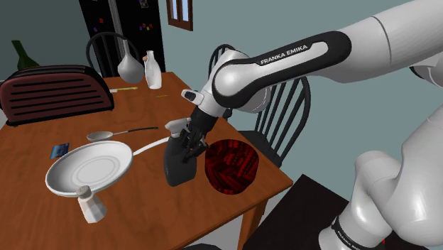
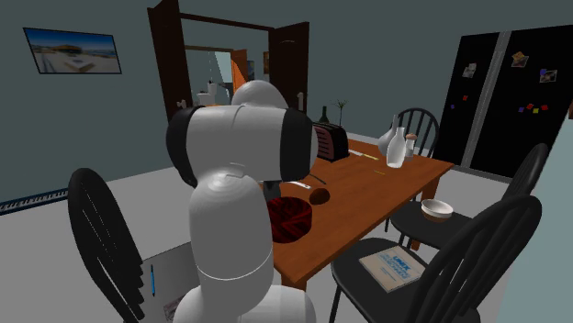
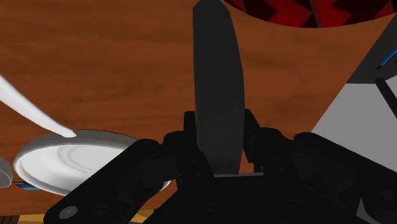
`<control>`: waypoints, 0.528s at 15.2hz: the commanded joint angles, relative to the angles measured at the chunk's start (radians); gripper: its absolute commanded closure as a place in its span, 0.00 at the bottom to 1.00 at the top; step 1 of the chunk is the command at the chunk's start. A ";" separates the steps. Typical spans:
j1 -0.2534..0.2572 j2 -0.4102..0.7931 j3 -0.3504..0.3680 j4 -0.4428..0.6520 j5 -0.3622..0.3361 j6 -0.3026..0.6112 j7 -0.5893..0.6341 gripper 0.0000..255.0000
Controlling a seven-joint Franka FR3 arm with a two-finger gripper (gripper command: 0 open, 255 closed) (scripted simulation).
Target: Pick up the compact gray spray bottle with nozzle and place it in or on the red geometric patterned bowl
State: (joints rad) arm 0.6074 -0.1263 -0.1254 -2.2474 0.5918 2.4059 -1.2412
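White pan point(image 1: 89, 170) well left of the red bowl point(image 1: 231, 168). Just left of that bowl, the dark gray spray bottle point(image 1: 177, 170) stands upright, with the gripper point(image 1: 189, 148) fingers clamped on it from above.

Table point(image 1: 142, 213): brown wood, grain visible, faint sheen.
Bowl point(image 1: 231, 167): red-and-black pattern, matt; material unclear.
Bottle point(image 1: 177, 169), just beside bowl: dark grey, smooth, matt, plastic-like.
Gripper point(image 1: 190, 145), near bowl: black, matt.
Pan point(image 1: 89, 167), beyond bottle from bowl: white, smooth, glossy.
Spoon point(image 1: 103, 134), well apart from bowl: grey, metallic, dull shine.
Toaster point(image 1: 57, 92), farthest from bowl: dark red, ribbed, satin.
Arm point(image 1: 284, 64), above bowl: white shell, glossy.
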 commanded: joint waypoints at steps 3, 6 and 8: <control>-0.005 -0.019 0.001 0.025 -0.027 -0.038 0.032 1.00; -0.009 -0.033 0.001 0.049 -0.048 -0.071 0.057 1.00; -0.012 -0.041 0.002 0.066 -0.061 -0.094 0.074 1.00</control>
State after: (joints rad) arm 0.5972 -0.1626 -0.1237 -2.1900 0.5377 2.3242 -1.1760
